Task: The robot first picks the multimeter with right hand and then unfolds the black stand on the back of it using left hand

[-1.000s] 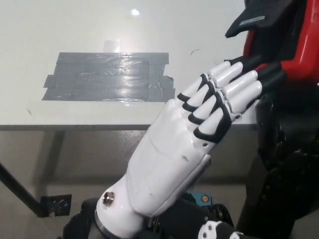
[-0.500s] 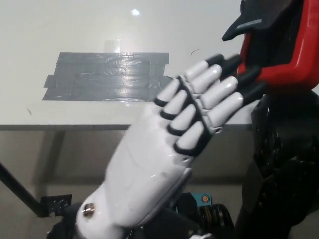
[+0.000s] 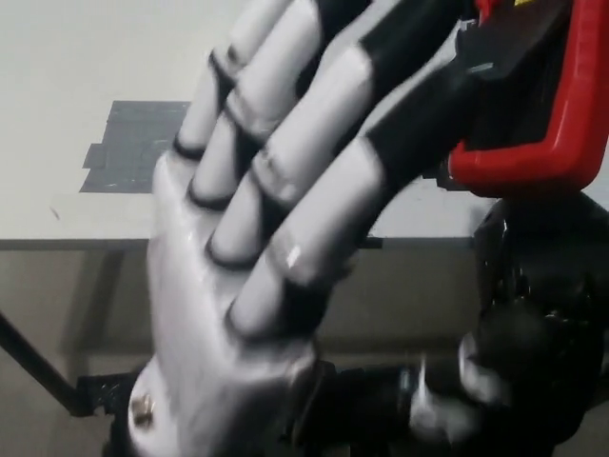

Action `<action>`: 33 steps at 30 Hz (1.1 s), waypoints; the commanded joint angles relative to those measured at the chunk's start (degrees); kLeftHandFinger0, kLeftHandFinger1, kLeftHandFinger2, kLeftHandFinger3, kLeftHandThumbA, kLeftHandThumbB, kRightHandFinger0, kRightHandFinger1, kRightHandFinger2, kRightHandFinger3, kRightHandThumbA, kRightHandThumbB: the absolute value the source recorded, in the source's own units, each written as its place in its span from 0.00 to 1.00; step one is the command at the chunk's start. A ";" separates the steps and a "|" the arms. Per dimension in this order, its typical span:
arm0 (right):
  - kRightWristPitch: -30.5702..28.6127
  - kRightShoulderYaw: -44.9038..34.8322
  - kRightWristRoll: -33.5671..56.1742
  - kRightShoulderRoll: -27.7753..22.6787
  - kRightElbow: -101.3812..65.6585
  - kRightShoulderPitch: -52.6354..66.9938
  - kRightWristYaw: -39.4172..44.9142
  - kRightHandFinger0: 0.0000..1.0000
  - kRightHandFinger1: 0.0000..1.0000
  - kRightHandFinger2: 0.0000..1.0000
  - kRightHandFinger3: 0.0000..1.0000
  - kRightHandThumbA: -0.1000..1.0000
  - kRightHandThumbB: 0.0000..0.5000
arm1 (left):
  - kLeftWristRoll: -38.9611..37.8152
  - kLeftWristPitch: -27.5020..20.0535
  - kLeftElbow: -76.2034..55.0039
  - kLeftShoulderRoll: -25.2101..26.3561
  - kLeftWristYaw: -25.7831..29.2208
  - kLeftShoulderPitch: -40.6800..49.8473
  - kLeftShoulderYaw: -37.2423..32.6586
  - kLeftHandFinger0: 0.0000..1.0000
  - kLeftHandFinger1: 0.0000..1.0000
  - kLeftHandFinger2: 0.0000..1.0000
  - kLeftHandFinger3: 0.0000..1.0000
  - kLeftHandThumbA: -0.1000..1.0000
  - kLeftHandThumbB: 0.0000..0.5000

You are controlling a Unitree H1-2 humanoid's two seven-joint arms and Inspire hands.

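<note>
Nearest the camera, the white left hand [image 3: 238, 314] fills the middle of the head view, its back turned upward and its fingers [image 3: 314, 143] stretched straight out toward one o'clock, spread a little and gripping nothing. Their dark tips reach the black back of the multimeter [image 3: 533, 114], though blur makes it hard to say whether they actually touch it. The multimeter sits at about two o'clock, raised off the table, its red casing edge curving along the bottom and right side. Below it, at four o'clock, the black right hand [image 3: 538, 286] grasps the multimeter from underneath. Farther off, the white table [image 3: 86, 57] carries a patch of grey tape [image 3: 133, 143] at ten o'clock, partly hidden behind the left hand.
</note>
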 commanded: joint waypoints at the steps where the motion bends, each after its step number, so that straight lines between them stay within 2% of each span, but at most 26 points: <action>1: 0.14 3.15 -0.92 1.45 -1.95 -0.08 3.39 0.00 0.36 0.67 0.81 0.00 0.15 | -10.07 0.55 2.19 5.44 -3.06 -1.57 0.95 1.00 1.00 1.00 1.00 1.00 0.99; 2: 0.34 3.81 0.07 1.22 -1.80 0.61 5.18 0.00 0.36 0.66 0.82 0.00 0.14 | -9.91 5.50 -0.28 6.37 -7.59 -0.36 0.67 1.00 1.00 1.00 1.00 1.00 0.94; 3: 0.22 4.15 -0.20 1.24 -1.74 0.87 5.48 0.00 0.35 0.66 0.81 0.00 0.14 | -9.53 7.76 -1.59 6.79 -9.58 0.12 0.51 1.00 1.00 1.00 1.00 1.00 0.92; 4: -0.09 4.53 -0.23 1.35 -1.32 1.41 6.30 0.00 0.35 0.66 0.79 0.00 0.16 | -9.40 9.55 -1.92 7.10 -10.95 -0.07 0.52 1.00 1.00 1.00 1.00 1.00 0.83; 5: -0.44 4.95 -0.15 1.69 -0.86 1.85 7.24 0.00 0.35 0.66 0.76 0.00 0.17 | -11.16 9.31 -0.48 7.79 -10.25 -0.31 0.48 1.00 1.00 1.00 1.00 1.00 0.79; 6: -0.45 5.25 -0.09 1.64 -0.62 2.33 7.64 0.00 0.35 0.66 0.74 0.00 0.15 | -11.86 9.41 0.46 7.98 -9.97 -0.09 0.35 1.00 1.00 1.00 1.00 1.00 0.80; 7: -0.36 5.68 -0.41 1.51 -0.22 3.01 8.35 0.00 0.34 0.64 0.75 0.00 0.12 | -12.08 8.81 2.19 8.10 -9.26 0.22 0.30 1.00 1.00 1.00 1.00 1.00 0.80; 10: -0.07 6.89 -2.12 1.75 -0.09 4.40 7.53 0.00 0.35 0.66 0.82 0.00 0.10 | -9.85 7.97 4.87 8.06 -8.29 0.97 0.34 1.00 1.00 1.00 1.00 1.00 0.66; 13: 0.32 7.62 -1.85 2.54 -1.05 5.73 5.31 0.00 0.34 0.65 0.88 0.00 0.15 | -8.63 8.06 6.61 8.72 -8.87 1.36 0.51 1.00 1.00 1.00 1.00 1.00 0.65; 16: 0.86 8.68 -4.95 2.12 -1.57 5.95 4.89 0.00 0.32 0.63 0.85 0.00 0.19 | -7.69 8.26 8.14 8.80 -8.58 1.29 0.84 1.00 1.00 1.00 1.00 1.00 0.68; 21: 1.26 8.72 -3.72 1.45 -1.71 5.87 5.55 0.00 0.33 0.63 0.82 0.00 0.14 | -6.91 7.37 10.39 9.18 -7.62 1.31 0.77 1.00 1.00 1.00 1.00 1.00 0.67; 28: 0.76 8.53 -4.49 1.38 -1.86 5.04 6.04 0.00 0.33 0.63 0.83 0.00 0.18 | -7.00 6.81 11.59 9.31 -7.25 1.89 0.34 1.00 1.00 1.00 1.00 1.00 0.65; 30: 0.74 8.01 -3.66 1.50 -2.11 4.44 4.97 0.00 0.33 0.63 0.83 0.00 0.23 | -7.02 6.85 11.68 9.01 -7.18 2.54 0.05 1.00 1.00 1.00 1.00 1.00 0.66; 33: 0.10 7.18 -4.35 2.15 -2.46 3.56 2.81 0.00 0.34 0.65 0.83 0.00 0.16 | -6.55 6.47 12.08 8.56 -6.80 3.45 -0.54 1.00 1.00 1.00 1.00 1.00 0.68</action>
